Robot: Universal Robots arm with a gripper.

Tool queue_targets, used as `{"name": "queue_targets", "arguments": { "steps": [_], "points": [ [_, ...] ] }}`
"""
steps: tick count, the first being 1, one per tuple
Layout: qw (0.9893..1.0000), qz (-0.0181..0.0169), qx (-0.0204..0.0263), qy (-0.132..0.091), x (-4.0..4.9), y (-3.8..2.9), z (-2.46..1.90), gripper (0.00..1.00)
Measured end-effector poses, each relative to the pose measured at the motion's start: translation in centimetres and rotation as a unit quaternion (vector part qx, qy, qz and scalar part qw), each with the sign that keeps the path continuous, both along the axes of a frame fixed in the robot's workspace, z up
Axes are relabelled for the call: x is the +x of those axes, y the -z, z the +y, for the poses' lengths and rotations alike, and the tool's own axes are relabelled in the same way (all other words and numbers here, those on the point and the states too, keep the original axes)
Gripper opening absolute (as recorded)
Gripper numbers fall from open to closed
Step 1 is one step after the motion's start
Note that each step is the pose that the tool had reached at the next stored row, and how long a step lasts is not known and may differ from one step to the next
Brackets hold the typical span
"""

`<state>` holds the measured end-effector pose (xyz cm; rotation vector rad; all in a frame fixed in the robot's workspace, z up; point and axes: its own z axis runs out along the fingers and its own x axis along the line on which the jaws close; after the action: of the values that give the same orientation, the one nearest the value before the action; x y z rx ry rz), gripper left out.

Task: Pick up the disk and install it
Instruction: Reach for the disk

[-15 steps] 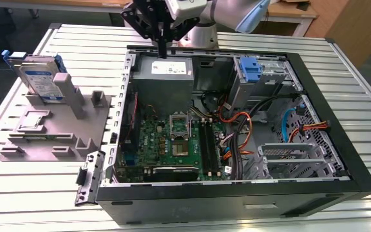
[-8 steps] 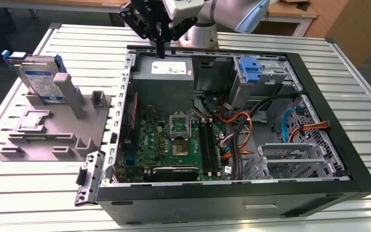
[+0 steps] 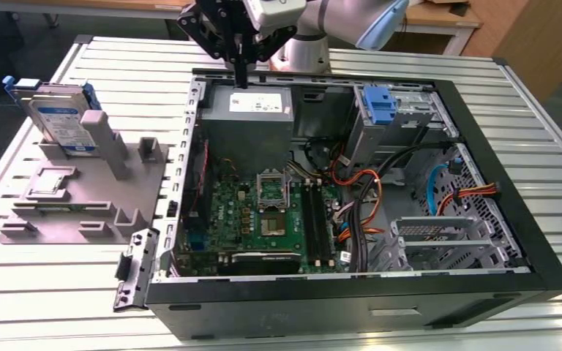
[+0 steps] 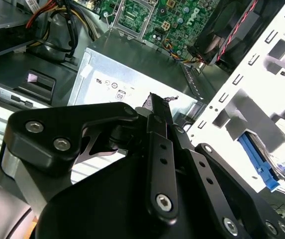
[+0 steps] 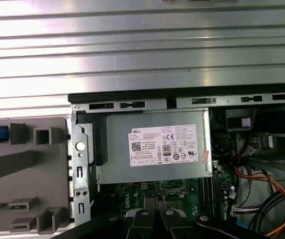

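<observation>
You're at the very start, nothing done yet. The disk point(image 3: 58, 117) stands propped on edge in the grey fixture point(image 3: 76, 201), near the far corner of the tabletop point(image 3: 37, 292) on the exterior view's left, well apart from the arm. Your gripper point(image 3: 241, 74) hangs over the far edge of the open PC case point(image 3: 359, 289), just above the power supply point(image 3: 249, 106). Its fingers look pressed together w/ nothing between them, and the second wrist view reads the same. Inside the case, the grey metal cage point(image 3: 437, 234) near the corner on the exterior view's right looks vacant, i.e. no drive seated there as far as you can see. So pick-up, carry and install are all left, approx. 0% complete.
</observation>
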<state>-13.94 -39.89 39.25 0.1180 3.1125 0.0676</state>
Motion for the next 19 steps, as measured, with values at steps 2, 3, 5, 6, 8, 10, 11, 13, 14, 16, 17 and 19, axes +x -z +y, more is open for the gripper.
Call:
{"name": "queue_targets", "arguments": {
  "steps": [2,3,5,6,8,10,11,13,14,16,17,19],
  "points": [
    [1.0000,0.0000,0.0000,0.000,-0.04,0.00,0.00,0.10],
    [1.0000,0.0000,0.0000,0.000,-0.06,0.00,0.00,0.10],
    [1.0000,0.0000,0.0000,0.000,-0.12,0.00,0.00,0.10],
    [1.0000,0.0000,0.0000,0.000,-0.15,0.00,0.00,0.10],
    [1.0000,0.0000,0.0000,0.000,-0.25,0.00,0.00,0.10],
    [1.0000,0.0000,0.0000,0.000,-0.41,0.01,0.00,0.10],
    [1.0000,0.0000,0.0000,0.000,-0.52,0.01,0.00,0.10],
    [1.0000,0.0000,0.0000,0.000,-0.79,0.01,0.00,0.10],
    [1.0000,0.0000,0.0000,0.000,-0.94,0.01,0.00,0.10],
    [1.0000,0.0000,0.0000,0.000,-1.28,0.02,0.00,0.10],
    [1.0000,0.0000,0.0000,0.000,-1.38,0.02,0.00,0.10],
    [1.0000,0.0000,0.0000,0.000,-1.38,0.02,0.00,0.10]
  ]
}}
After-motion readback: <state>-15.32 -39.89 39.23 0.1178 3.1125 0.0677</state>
